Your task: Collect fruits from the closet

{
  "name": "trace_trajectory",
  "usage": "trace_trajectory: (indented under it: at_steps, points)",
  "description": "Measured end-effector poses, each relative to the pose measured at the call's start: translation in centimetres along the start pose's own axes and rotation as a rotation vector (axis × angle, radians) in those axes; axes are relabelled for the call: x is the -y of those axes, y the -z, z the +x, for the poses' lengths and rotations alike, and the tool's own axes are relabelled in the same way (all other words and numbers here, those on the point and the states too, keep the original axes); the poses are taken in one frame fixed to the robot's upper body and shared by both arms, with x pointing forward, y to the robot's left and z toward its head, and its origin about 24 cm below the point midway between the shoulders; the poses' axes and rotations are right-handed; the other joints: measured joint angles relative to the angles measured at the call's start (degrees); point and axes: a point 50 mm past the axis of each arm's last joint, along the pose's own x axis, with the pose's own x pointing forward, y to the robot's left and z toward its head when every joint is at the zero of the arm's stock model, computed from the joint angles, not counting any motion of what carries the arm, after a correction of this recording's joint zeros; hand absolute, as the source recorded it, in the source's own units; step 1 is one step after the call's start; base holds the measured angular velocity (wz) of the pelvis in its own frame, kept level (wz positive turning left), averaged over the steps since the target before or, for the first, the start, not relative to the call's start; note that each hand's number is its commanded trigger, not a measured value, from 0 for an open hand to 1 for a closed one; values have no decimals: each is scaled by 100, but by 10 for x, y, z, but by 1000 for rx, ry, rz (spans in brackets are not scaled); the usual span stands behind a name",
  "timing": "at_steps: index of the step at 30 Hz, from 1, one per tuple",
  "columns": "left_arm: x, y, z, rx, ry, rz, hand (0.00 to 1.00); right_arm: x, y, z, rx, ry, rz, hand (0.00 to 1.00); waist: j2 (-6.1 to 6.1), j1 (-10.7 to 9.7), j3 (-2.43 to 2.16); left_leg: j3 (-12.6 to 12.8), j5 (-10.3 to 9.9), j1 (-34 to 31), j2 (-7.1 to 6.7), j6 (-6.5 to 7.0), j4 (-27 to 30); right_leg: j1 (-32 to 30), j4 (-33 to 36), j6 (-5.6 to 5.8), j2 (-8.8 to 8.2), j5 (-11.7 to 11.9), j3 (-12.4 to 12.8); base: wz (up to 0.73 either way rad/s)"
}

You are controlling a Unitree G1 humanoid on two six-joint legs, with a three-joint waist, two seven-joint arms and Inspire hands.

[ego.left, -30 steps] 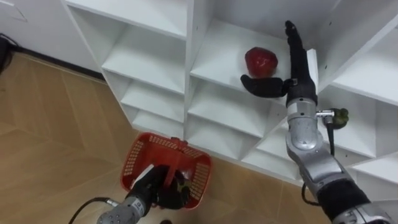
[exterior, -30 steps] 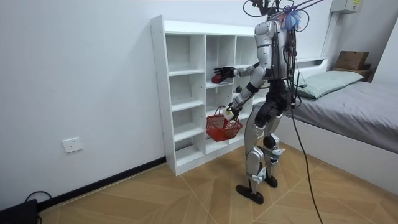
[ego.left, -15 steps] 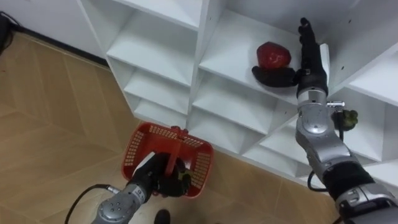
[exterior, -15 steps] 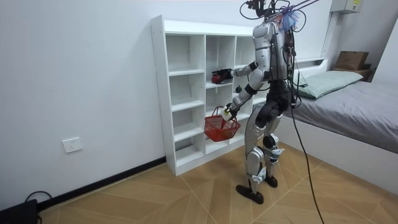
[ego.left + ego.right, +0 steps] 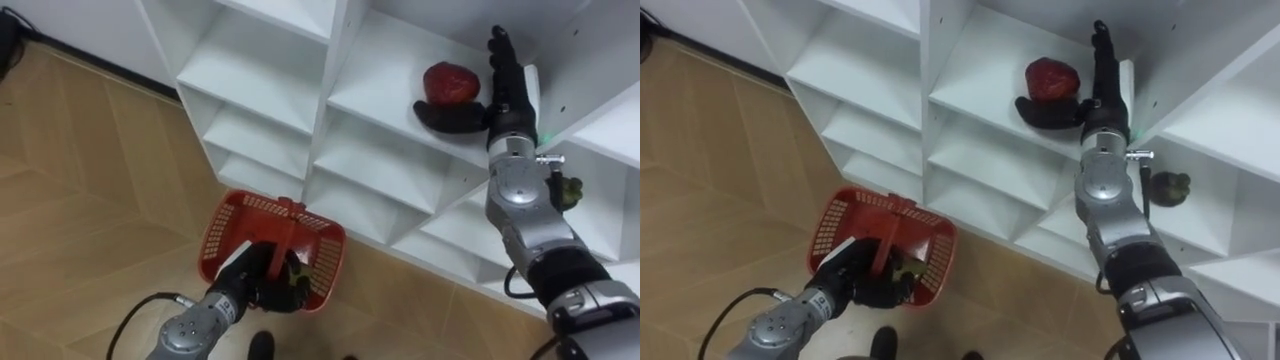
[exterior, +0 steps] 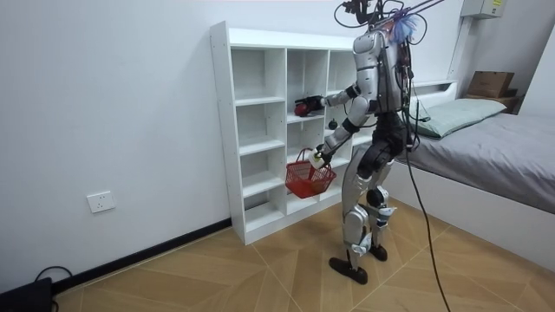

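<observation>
On closet shelf (image 5: pixel 375 75): roundish red fruit (image 5: pixel 450 82), no clear long axis; R hand (image 5: pixel 500 100) beside, fingers straight. L hand (image 5: pixel 262 288) clamped on basket handle (image 5: pixel 285 235).

A red fruit (image 5: pixel 450 83), round and shiny, sits on a shelf of the white closet (image 5: pixel 262 70), in one of its open boxes. A small dark green fruit (image 5: pixel 1167 187) sits in the next box to the right. A red basket (image 5: pixel 232 235) with little holes in its sides hangs low in front of the closet. The left hand (image 5: pixel 262 285) holds it by its handle.
</observation>
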Motion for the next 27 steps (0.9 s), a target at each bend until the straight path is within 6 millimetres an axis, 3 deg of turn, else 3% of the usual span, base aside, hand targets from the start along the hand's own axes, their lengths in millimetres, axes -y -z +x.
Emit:
trace_trajectory:
  at_steps: [4, 5, 6, 7, 27]
  points:
    - [3, 1, 0, -5, 13, 10, 100, 3, 1, 1, -7, 4, -10, 0, 0, 54, 0, 5, 10, 0, -1, 2, 0, -4, 7, -1, -1, 1, 5, 0]
    - [3, 1, 0, -6, 16, 13, 100, 4, 2, 1, -8, 5, -13, 36, 0, 69, 0, 7, 10, -1, -2, 2, 1, -5, 9, -1, -3, 1, 5, 0]
    - [4, 1, 0, -5, 17, 13, 100, 5, 2, 2, -12, 4, -17, 58, -2, 81, 0, 10, 11, -9, -4, 3, 1, -22, 24, -1, -8, 1, 6, 0]
    - [4, 1, 0, -5, 16, 12, 100, 5, 2, 2, -11, 3, -17, 97, -3, 84, 0, 13, 12, -15, -5, 5, 2, -32, 29, -1, -10, 1, 7, 0]
    - [4, -6, 3, 14, -14, 29, 100, 19, -1, 9, -10, 102, 28, 100, 56, 133, 45, -111, 13, -91, -8, 8, 42, -15, -18, 10, 26, 13, 11, 3]
